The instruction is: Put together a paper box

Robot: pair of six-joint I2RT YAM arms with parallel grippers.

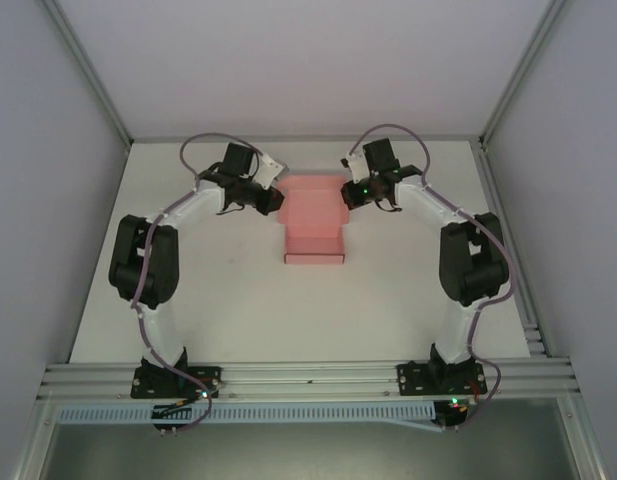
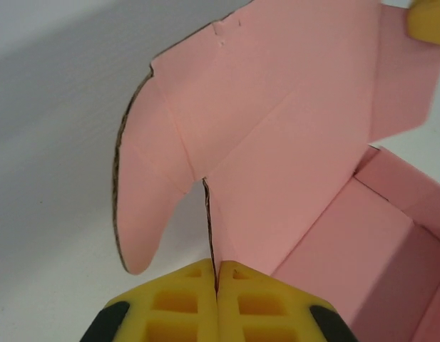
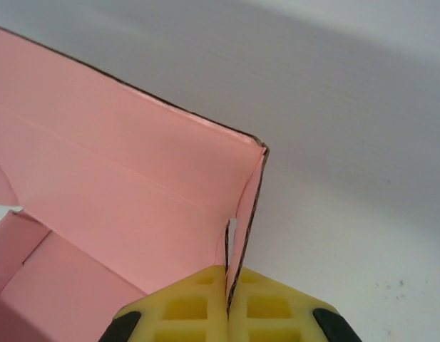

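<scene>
Partly behind clamped jaws, paper box (image 1: 313, 222) flaps

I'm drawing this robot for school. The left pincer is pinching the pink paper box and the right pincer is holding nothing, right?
Not quite. The left pincer does pinch the pink paper box, but the right pincer is not empty: the right wrist view shows it shut on the box's wall too.
</scene>
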